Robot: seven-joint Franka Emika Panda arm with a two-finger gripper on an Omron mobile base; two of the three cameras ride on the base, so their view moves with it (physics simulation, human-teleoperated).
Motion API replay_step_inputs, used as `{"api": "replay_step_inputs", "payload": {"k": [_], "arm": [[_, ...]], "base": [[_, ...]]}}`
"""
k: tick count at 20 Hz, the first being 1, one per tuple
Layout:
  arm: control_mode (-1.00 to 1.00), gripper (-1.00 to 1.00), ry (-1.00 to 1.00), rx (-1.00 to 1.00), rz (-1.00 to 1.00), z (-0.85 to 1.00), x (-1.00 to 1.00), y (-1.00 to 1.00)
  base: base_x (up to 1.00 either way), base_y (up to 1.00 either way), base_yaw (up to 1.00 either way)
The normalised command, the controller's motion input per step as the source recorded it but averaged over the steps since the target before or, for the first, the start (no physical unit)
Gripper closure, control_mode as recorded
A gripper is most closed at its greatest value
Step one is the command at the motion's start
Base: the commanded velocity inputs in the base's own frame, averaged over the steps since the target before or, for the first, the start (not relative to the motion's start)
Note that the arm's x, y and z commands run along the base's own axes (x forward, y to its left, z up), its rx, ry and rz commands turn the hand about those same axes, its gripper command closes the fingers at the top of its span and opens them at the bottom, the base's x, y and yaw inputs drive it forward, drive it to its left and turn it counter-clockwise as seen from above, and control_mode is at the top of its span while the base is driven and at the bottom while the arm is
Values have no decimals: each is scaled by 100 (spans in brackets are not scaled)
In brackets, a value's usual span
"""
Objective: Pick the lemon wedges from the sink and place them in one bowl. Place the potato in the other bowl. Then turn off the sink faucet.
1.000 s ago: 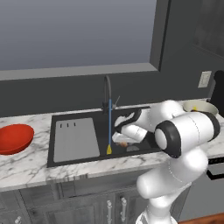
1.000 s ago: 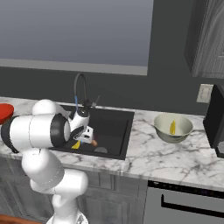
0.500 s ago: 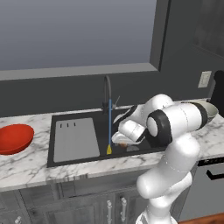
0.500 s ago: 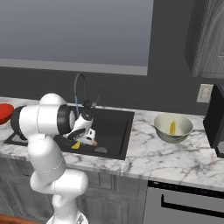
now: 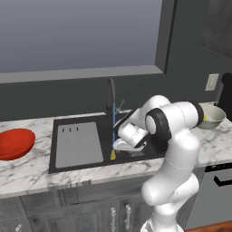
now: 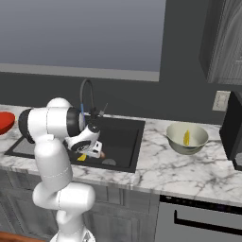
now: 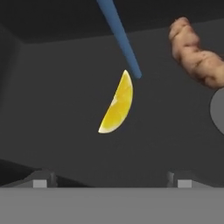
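In the hand view a yellow lemon wedge (image 7: 117,105) lies on the black sink floor, just above my open gripper (image 7: 110,180), which holds nothing. The blue water stream (image 7: 118,35) from the faucet (image 5: 111,95) lands beside the wedge. The lumpy orange-brown potato (image 7: 194,52) lies at the upper right, close to the drain (image 7: 218,107). From the base views my gripper (image 5: 124,145) hangs inside the sink (image 6: 123,137) over this wedge (image 5: 113,155). Another lemon wedge (image 6: 186,137) rests in the grey-beige bowl (image 6: 176,142) on the right counter. The red bowl (image 5: 16,142) stands far left.
A flat grey drainboard (image 5: 79,145) fills the sink's left half. Marble counter (image 6: 189,168) runs on both sides of the basin. A dark appliance (image 6: 233,127) stands at the far right beside the grey-beige bowl, to the right of a wall outlet (image 6: 220,100).
My elbow has swung in toward the sink and the hand has shifted slightly left and lower over the wedge. The jaws have stayed open.
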Motion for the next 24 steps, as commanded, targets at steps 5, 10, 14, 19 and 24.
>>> {"api": "replay_step_inputs", "payload": {"k": [5,10,14,19,24], "arm": [[-100,-100,0,0,0,-19,19,23],[-100,-100,0,0,0,-20,23,2],[-100,-100,0,0,0,-20,29,0],[-100,-100,0,0,0,-22,30,2],[-100,-100,0,0,0,-23,16,10]], "base": [[0,0,0],[0,0,0],[0,0,0],[0,0,0],[0,0,0]]}}
